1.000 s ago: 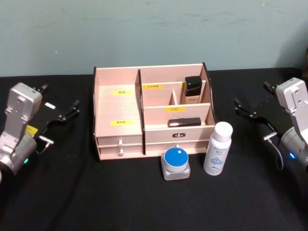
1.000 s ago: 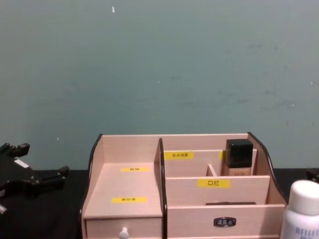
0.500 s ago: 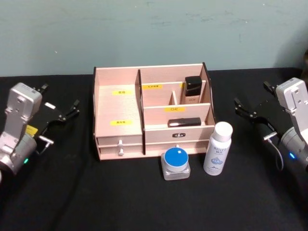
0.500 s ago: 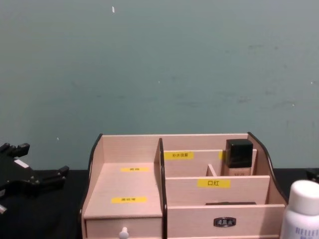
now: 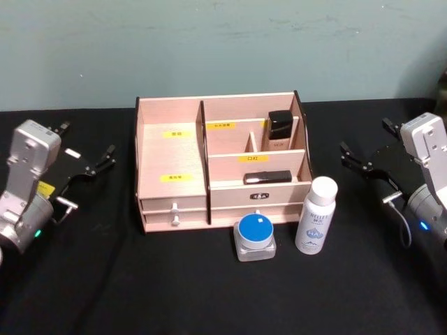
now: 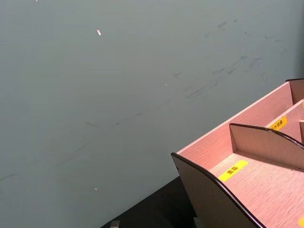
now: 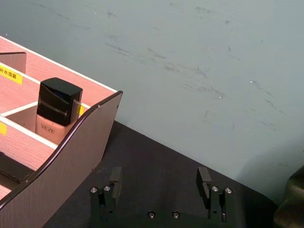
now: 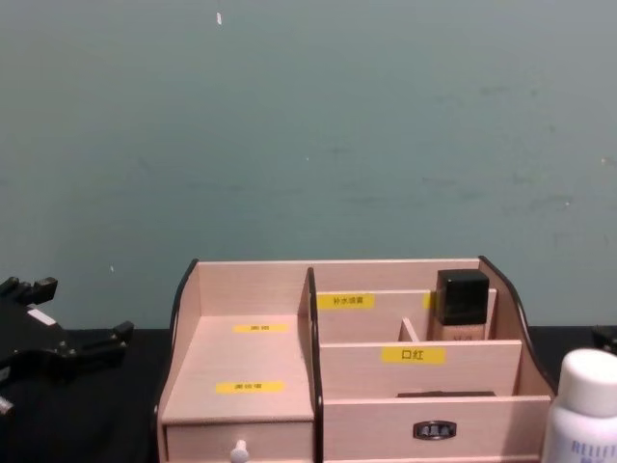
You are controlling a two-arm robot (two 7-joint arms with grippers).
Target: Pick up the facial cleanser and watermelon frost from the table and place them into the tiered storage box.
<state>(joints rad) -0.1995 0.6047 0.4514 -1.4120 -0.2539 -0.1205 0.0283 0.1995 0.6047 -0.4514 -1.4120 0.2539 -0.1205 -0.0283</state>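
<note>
The right gripper [image 5: 364, 136] hovers over the black tabletop [image 5: 140, 279] off the right side of the tiered storage box [image 5: 171, 115]. Its fingers [image 7: 115, 176] are spread wide with nothing between them. In the right wrist view it points past the box's dark-edged right wall toward the teal wall [image 5: 209, 42] behind. The left gripper [image 5: 86, 139] sits on the opposite side, well apart from the box's left wall. It too is spread and empty, and in the chest view it [image 8: 79, 309] shows low at the left edge.

The facial cleanser [image 5: 316, 216] stands upright on the tabletop, just off the box's front right corner, nearer the right gripper than the left. Its white cap [image 8: 588, 378] rises at the lower right of the chest view. The watermelon frost [image 5: 255, 236] stands just beside the cleanser on its left, apart from it and right in front of the box's lower drawer.

Inside the box, a beige bottle with a square black cap [image 5: 279, 130] stands in the rear right compartment. A flat black item [image 5: 268, 177] lies in the compartment in front of it. The left compartment holds nothing.
</note>
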